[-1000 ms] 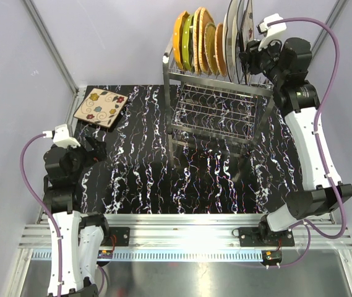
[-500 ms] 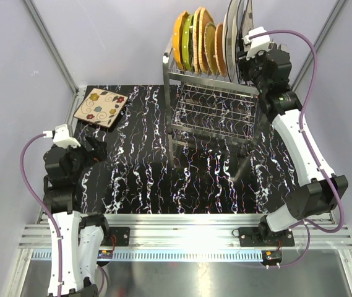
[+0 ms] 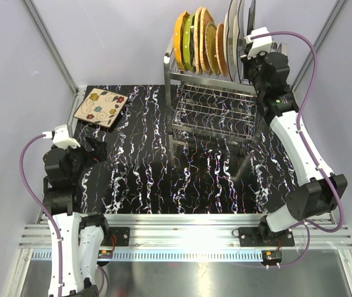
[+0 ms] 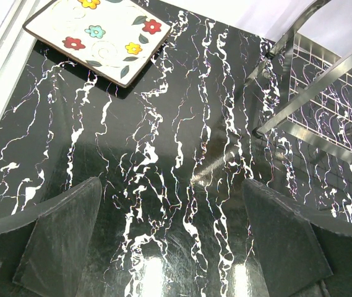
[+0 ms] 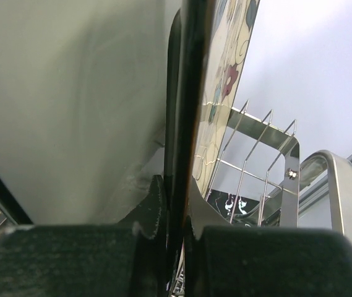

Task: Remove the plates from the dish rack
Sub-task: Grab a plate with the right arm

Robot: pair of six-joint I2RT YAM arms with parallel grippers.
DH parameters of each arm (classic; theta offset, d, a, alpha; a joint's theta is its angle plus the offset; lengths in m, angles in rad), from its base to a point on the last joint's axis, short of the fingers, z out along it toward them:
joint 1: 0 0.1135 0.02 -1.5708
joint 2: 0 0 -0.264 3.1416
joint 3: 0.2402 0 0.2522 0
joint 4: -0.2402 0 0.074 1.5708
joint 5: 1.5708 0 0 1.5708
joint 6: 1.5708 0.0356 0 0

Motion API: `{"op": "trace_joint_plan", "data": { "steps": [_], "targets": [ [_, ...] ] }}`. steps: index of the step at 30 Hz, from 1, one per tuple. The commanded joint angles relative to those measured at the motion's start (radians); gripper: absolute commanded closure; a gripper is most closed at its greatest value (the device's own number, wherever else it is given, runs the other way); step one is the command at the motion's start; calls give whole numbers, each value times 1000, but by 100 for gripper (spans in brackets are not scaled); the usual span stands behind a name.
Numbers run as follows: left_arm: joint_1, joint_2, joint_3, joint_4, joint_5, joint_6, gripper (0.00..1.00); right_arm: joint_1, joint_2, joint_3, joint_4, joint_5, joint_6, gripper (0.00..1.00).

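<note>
Black marbled table (image 3: 138, 179): no change. Dish rack (image 3: 213, 108): same spot, upper tier still holding a row of upright plates (image 3: 201, 40), orange, green, wicker, then white toward the right end. Right arm (image 3: 299, 145): shifted slightly over the last second at the rack's upper right end. Left arm (image 3: 70, 179): parked well left of the rack and nearer the bases, not moved. Flat plate (image 3: 101, 107), square with flowers: lying well left of the rack, already unloaded, untouched. End plate (image 5: 222, 80), floral face, last at the right of the rack's upper tier, beside a white plate (image 5: 70, 111): still seated in the rack, upright. Right gripper (image 5: 179, 232): half spread a moment ago, now clamped on the lower edge of the end plate, one pad on each face. Left gripper (image 4: 171, 185): jaws spread wide, nothing between them, over bare table left of the rack. Meaning, as a judgement: grasp just made, plate not yet raised; next up, lifting straight out of the prongs without knocking the white neighbour. Most of the unloading still ahead.
</note>
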Motion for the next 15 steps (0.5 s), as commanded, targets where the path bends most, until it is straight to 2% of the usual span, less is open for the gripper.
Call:
{"op": "trace_joint_plan", "data": {
  "steps": [1, 15],
  "targets": [
    [4, -11, 33, 24, 28, -7, 1, 2, -64, 36, 132, -83, -32, 100],
    [4, -14, 41, 29, 45, -16, 1, 3, -34, 309, 79, -82, 132, 100]
  ]
}}
